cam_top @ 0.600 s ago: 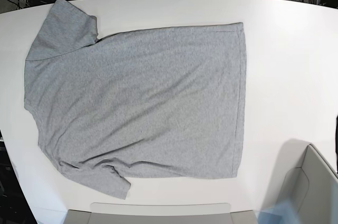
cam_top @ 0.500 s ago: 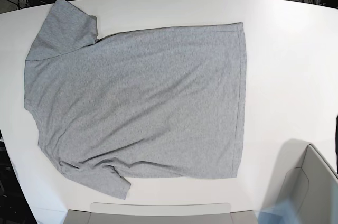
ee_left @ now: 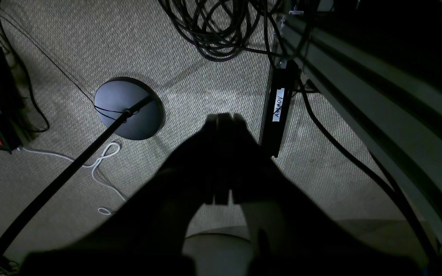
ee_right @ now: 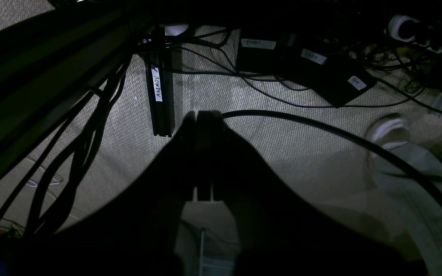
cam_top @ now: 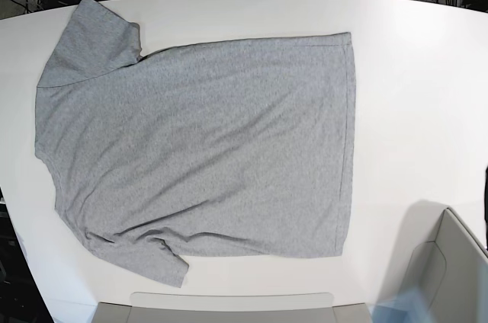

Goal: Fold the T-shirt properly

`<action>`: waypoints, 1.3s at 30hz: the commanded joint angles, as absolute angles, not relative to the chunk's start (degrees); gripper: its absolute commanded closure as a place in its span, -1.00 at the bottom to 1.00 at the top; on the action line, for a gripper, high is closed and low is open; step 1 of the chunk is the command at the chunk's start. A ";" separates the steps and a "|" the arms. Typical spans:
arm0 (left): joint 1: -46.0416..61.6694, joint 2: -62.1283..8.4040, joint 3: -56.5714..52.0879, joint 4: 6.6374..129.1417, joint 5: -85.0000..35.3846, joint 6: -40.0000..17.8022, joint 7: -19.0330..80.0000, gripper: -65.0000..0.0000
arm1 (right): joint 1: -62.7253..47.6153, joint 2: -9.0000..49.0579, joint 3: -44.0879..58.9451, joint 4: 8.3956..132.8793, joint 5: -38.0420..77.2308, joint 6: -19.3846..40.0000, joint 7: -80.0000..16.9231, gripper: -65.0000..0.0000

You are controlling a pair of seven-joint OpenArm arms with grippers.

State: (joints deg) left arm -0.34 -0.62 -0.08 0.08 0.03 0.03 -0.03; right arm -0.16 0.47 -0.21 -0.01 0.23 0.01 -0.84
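The heather-grey T-shirt [cam_top: 198,148] lies spread flat on the white table [cam_top: 412,94], plain side up, collar end at the left and hem at the right. Its far sleeve [cam_top: 88,37] points up-left and its near sleeve [cam_top: 156,262] lies by the front edge. Both grippers show at the top of the base view. In the left wrist view my left gripper [ee_left: 223,119] hangs below table level over the carpet, jaws pressed together and empty. My right gripper [ee_right: 202,115] is likewise shut on nothing above the floor.
A grey bin [cam_top: 446,270] sits at the front right corner of the table, and a light panel [cam_top: 229,304] runs along the front edge. Cables [ee_left: 213,30], a round black stand base [ee_left: 129,109] and black power boxes [ee_right: 305,73] lie on the carpet.
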 commanded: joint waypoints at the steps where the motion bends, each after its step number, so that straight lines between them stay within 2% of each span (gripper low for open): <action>1: -0.40 -0.48 -0.13 0.00 0.31 0.22 -0.31 1.00 | -0.04 0.66 -0.31 0.13 0.13 0.40 -0.48 0.99; 21: 0.13 -0.57 -0.31 0.00 0.13 0.22 -1.36 1.00 | -0.75 3.56 0.04 0.04 0.40 0.40 -0.31 0.99; 25: 4.09 -0.92 -0.31 0.00 0.04 0.22 -13.76 1.00 | -2.95 4.88 0.13 0.40 2.51 0.48 3.65 0.99; 31: 12.00 -2.33 -0.31 0.00 0.04 0.22 -37.41 1.00 | -8.75 8.13 0.04 0.40 6.37 0.66 20.26 0.99; 39: 20.97 -3.30 -0.13 0.00 0.22 0.22 -72.22 1.00 | -18.42 9.80 0.13 0.13 9.45 11.47 52.62 0.99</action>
State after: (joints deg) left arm 20.49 -3.05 -0.12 -0.08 0.10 0.05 -69.36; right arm -17.85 8.88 0.03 0.34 9.08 11.35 52.18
